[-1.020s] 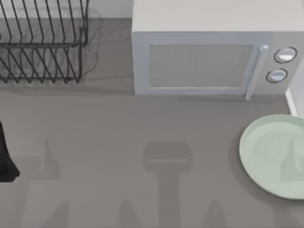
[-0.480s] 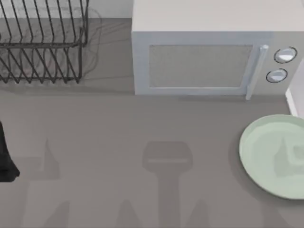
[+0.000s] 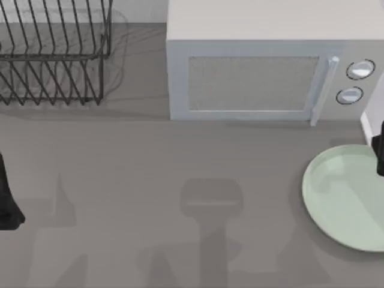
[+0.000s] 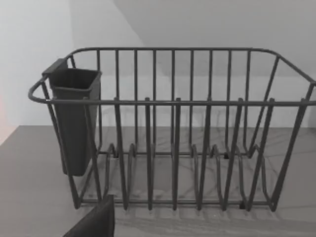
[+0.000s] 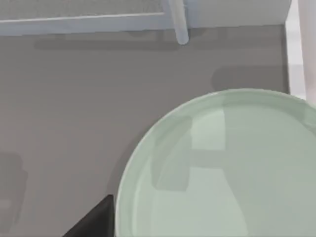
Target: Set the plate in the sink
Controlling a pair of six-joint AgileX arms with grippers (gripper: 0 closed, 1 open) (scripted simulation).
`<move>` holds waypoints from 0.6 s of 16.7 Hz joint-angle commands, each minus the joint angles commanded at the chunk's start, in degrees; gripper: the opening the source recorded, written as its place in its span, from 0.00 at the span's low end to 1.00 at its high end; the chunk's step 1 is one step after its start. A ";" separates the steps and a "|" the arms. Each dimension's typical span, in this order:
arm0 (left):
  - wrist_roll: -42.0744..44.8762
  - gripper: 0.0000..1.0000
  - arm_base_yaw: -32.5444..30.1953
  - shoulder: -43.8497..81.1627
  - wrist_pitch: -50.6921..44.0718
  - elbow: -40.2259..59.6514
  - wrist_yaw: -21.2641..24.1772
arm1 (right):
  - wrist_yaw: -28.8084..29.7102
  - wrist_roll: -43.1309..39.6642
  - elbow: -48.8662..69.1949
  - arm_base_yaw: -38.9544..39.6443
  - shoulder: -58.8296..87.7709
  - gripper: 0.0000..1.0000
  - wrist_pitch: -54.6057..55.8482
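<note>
The pale mint-green plate lies flat on the grey counter at the right side, partly cut off by the top view's right edge. The right wrist view looks down on the plate from close above. A dark part of my right gripper shows at the top view's right edge, over the plate's far rim. The sink's straight white rim runs just beyond the plate, beside the microwave, and shows again as the sink rim. My left arm stays at the left edge.
A grey-white microwave with two knobs stands at the back, its handle near the plate. A dark wire dish rack stands at the back left; the rack carries a dark cup.
A dark part of my right gripper has come into the top view at the right edge. Its shadow has slid across the plate and counter. The plate and left arm have not moved.
</note>
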 joint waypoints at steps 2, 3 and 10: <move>0.00 1.00 0.00 0.00 0.00 0.00 0.00 | 0.00 2.74 8.30 2.65 11.58 1.00 -6.57; 0.00 1.00 0.00 0.00 0.00 0.00 0.00 | 0.01 4.06 12.29 3.93 17.20 1.00 -9.72; 0.00 1.00 0.00 0.00 0.00 0.00 0.00 | 0.02 11.01 33.35 10.66 47.22 1.00 -26.39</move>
